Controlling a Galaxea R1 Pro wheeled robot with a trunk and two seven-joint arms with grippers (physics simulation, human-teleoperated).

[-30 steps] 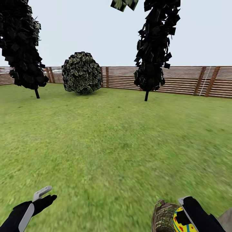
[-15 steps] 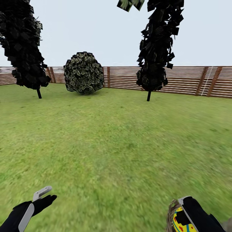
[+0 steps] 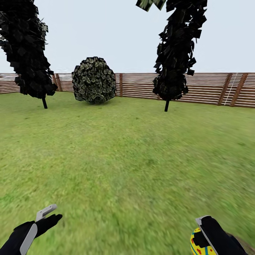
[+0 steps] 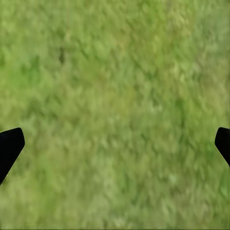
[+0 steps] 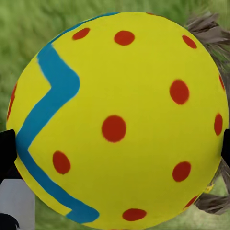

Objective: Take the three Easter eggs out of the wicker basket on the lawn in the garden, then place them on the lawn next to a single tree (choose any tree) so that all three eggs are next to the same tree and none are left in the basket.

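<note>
My right gripper [image 3: 202, 236] is shut on one Easter egg [image 3: 196, 244], yellow with red dots and a blue-green zigzag, low at the head view's bottom right. The right wrist view looks straight at that egg [image 5: 120, 120], with a black fingertip [image 5: 6, 146] at each side. Brown strands of the wicker basket [image 5: 211, 29] poke out behind the egg. My left gripper [image 3: 47, 216] hangs open over the lawn [image 3: 127, 159], with only grass [image 4: 115, 96] between its fingertips [image 4: 9, 146]. The other eggs are out of view. The tree's trunk is out of view; a few flat green leaves [image 3: 149, 3] hang at the top edge.
Two dark narrow cypress-like trees [image 3: 30, 53] [image 3: 177, 53] and a round leafy bush [image 3: 94, 80] stand at the lawn's far side. A brown slatted fence [image 3: 209, 88] runs behind them. Open grass stretches between me and them.
The whole head view has shifted, with trees, bush and fence sliding right in the picture. The basket has slipped mostly behind my right gripper at the bottom right. Both grippers hold their poses; the egg stays gripped.
</note>
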